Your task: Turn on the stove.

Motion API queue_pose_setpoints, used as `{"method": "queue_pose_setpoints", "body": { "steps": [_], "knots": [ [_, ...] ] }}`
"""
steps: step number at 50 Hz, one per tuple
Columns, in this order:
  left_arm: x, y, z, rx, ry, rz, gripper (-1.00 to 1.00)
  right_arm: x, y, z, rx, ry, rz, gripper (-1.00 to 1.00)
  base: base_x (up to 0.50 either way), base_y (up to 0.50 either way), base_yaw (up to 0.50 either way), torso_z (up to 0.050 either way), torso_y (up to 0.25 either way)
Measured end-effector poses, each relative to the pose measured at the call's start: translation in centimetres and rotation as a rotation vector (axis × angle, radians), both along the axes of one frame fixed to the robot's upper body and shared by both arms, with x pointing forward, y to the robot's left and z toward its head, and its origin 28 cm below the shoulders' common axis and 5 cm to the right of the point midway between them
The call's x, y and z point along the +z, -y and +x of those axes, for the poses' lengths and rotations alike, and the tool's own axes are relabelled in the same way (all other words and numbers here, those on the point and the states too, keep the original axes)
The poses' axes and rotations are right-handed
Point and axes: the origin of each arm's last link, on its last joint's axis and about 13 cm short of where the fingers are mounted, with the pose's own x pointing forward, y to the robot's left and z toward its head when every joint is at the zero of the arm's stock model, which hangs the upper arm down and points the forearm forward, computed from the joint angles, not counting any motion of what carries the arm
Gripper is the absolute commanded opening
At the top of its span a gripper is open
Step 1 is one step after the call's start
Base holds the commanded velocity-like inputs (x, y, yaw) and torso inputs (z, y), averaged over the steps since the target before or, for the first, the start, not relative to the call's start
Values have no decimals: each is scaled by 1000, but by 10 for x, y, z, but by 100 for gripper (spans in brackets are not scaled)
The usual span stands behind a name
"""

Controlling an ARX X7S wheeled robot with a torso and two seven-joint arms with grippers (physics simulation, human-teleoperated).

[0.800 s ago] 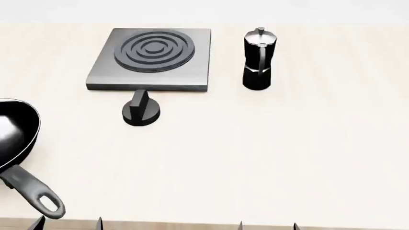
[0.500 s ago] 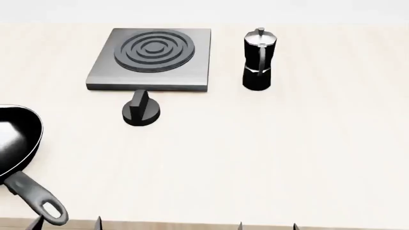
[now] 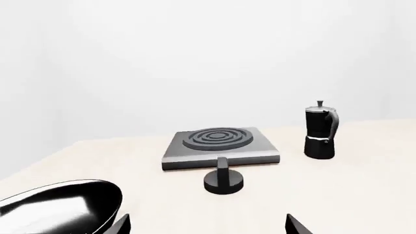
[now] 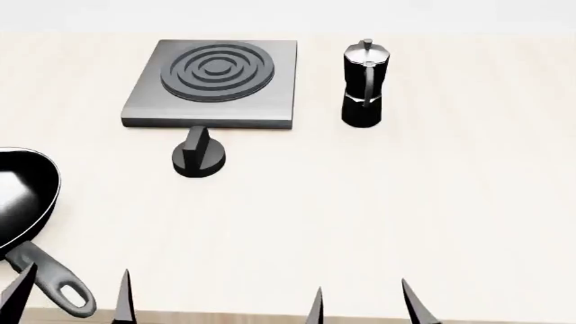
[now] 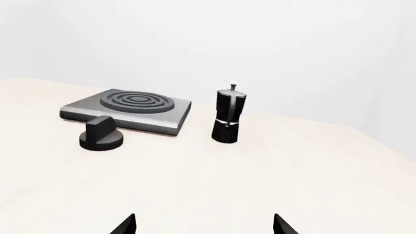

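The stove (image 4: 214, 84) is a flat grey metal slab with dark concentric rings at the back of the pale table; it also shows in the left wrist view (image 3: 219, 147) and the right wrist view (image 5: 130, 110). Its round black finned knob (image 4: 199, 154) sits on the table just in front of the slab, also seen in the wrist views (image 3: 223, 178) (image 5: 101, 134). My left gripper (image 4: 72, 297) and right gripper (image 4: 363, 304) are open and empty at the table's near edge, only their fingertips showing, well short of the knob.
A black moka pot (image 4: 363, 84) stands right of the stove. A black frying pan (image 4: 23, 202) lies at the left, its handle (image 4: 54, 277) close by my left fingertips. Bare tabletop lies between the grippers and the knob.
Both grippers' fingertips have risen further into the head view from the near edge. The pan has shifted slightly right. The stove, knob and pot have not moved.
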Motion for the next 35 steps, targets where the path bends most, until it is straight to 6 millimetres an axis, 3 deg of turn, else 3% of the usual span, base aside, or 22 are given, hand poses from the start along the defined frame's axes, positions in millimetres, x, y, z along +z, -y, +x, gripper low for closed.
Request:
{"method": "queue_pose_setpoints", "body": {
  "steps": [20,35],
  "knots": [
    [60,0,-4,6,165,47,100,62,-7,-12,47,104,-73,100,0,0,0,0,0],
    [94,-1,-9,-5,274,67,100,95,-10,-20,70,189,-105,100,0,0,0,0,0]
  ]
}}
